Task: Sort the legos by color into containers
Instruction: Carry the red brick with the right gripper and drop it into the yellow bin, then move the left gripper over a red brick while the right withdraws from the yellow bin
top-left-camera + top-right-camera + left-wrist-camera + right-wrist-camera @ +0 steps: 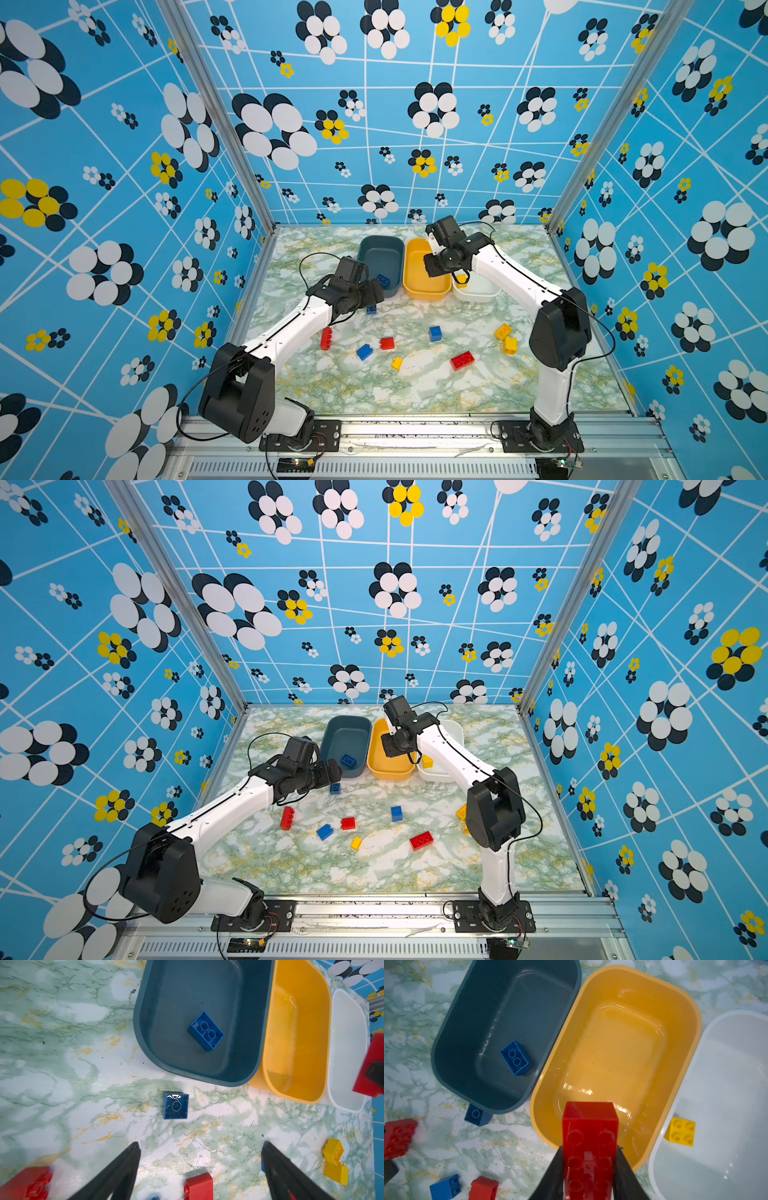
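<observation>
The right gripper (589, 1148) clamps a red brick (589, 1122) over the yellow tub (612, 1053); the left gripper (200, 1145) gapes empty, left of it.

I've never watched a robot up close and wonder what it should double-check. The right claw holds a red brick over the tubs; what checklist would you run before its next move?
1. The right gripper is shut on the long red brick: ok.
2. It hangs squarely over the orange-yellow tub: cannot tell; the right wrist view suggests so.
3. That tub holds no other colour: ok.
4. The blue brick is in the teal tub and the yellow brick in the white tub, colours unmixed: ok.
5. The left gripper is open, holding nothing: ok.
6. The small blue brick is between its jaws: not ok, it lies ahead of them.
</observation>
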Controlling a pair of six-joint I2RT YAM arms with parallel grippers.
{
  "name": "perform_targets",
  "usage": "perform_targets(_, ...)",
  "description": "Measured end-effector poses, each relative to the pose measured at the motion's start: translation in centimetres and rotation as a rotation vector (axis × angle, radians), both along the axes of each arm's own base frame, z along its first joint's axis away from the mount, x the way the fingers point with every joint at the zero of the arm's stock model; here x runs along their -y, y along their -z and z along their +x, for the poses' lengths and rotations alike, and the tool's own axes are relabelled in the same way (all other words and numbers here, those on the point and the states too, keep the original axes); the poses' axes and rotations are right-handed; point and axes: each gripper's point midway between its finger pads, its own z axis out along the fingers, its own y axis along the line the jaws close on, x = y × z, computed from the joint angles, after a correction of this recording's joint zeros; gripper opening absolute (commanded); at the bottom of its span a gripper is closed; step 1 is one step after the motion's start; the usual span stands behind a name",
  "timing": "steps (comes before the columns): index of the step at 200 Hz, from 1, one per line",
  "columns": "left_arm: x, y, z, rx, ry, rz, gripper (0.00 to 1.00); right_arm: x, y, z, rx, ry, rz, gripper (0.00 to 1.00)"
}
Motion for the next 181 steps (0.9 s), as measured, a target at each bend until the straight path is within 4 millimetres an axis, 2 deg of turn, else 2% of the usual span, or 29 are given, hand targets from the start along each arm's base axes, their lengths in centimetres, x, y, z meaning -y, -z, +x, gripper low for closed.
perform_targets(48,-0.2,0.1,-0.5,-0.001,-0.004,-0.003,0.93,-0.5,4.3,3.6,-0.062,0.032,-0.037,0.23)
perform_targets(89,-0.3,-0.2,-0.7,0.001,-0.003,-0.003,0.93,-0.3,7.4,4.0,-0.128,0.057,-0.066,0.26)
perform_targets(106,-0.4,-0.3,-0.7,0.004,-0.006,-0.004,0.93,-0.2,8.1,3.9,-0.147,0.06,-0.075,0.31)
perform_targets(125,-0.5,-0.4,-0.9,0.005,-0.008,-0.004,0.93,-0.2,8.4,3.8,-0.161,0.063,-0.082,0.41)
perform_targets(145,-1.0,-0.3,-1.2,0.0,-0.016,0.0,0.94,-0.3,8.5,4.0,-0.161,0.067,-0.081,0.48)
perform_targets(181,-2.0,0.0,-1.3,-0.011,-0.042,0.005,0.94,-0.2,8.4,3.9,-0.167,0.075,-0.081,0.51)
